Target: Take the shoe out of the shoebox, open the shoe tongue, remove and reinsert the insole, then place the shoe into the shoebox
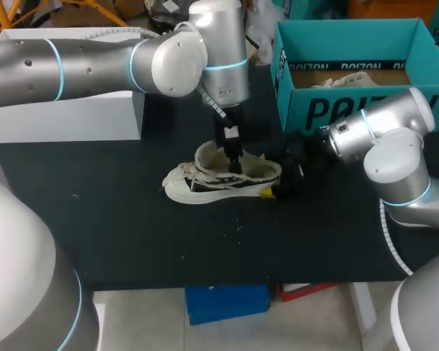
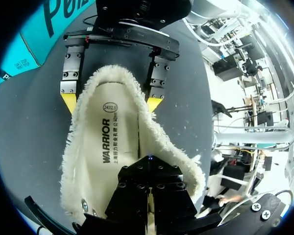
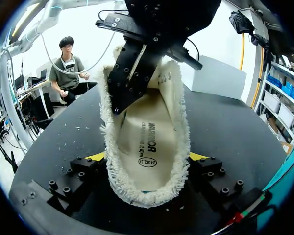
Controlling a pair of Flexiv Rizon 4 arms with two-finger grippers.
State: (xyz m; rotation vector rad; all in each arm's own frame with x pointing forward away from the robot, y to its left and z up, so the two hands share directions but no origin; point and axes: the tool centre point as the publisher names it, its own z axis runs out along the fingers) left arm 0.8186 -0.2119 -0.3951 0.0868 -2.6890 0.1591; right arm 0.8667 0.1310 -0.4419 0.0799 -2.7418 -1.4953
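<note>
Right gripper: clenched on the heel of the low black-and-white sneaker with the cream fleece lining, one yellow tip against each side of the fleece collar.

Left gripper: comes down from above into the sneaker's mouth, fingers drawn together. Tips are hidden inside, so I cannot tell whether anything is pinched between them.

Location: sneaker stands upright on its sole on the black table, toe towards my left and heel towards my right. It is near the open teal cardboard shoebox but outside it.

Flat cream insole with dark print: lies seated inside the sneaker, visible from the heel forward.

Handling, judged:
- Sneaker looks light. The upper is soft and the fleece collar gives under pressure. The rubber sole is the stiff part.
- The heel counter is the sound place to brace, and the right gripper already has it there.
- Insole is likely thin, floppy and held in only by friction. Take it by its rear edge at the heel and peel it up.
- Risk: the fingers catch fleece instead of the insole edge, or the whole sneaker lifts if the heel hold is loose.
</note>
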